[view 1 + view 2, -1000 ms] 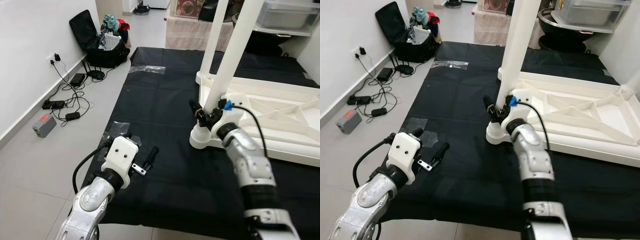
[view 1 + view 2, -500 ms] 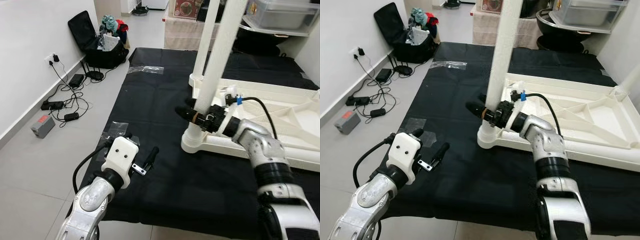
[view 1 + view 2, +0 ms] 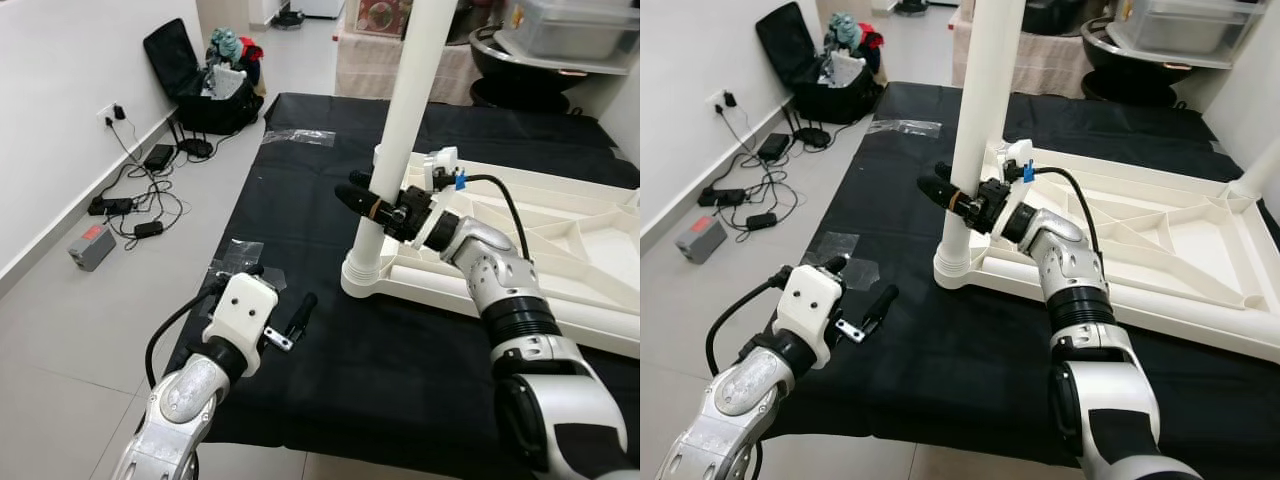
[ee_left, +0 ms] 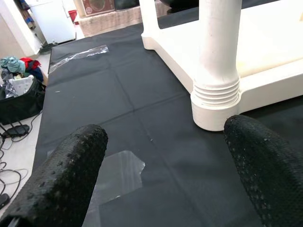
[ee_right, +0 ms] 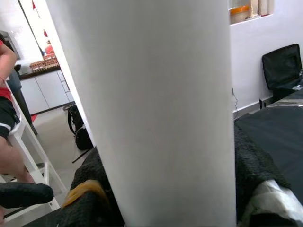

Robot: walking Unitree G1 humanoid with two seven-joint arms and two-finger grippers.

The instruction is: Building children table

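The children's table is white plastic, lying upside down on a black mat — its ribbed underside faces up, with diagonal braces running between raised rim walls. One round white table leg stands upright in the corner socket nearest the robot's left, ringed with ridges at its base. The right gripper is clamped around this leg, low on the shaft — one black finger on each side. A second leg rises at the far right corner.
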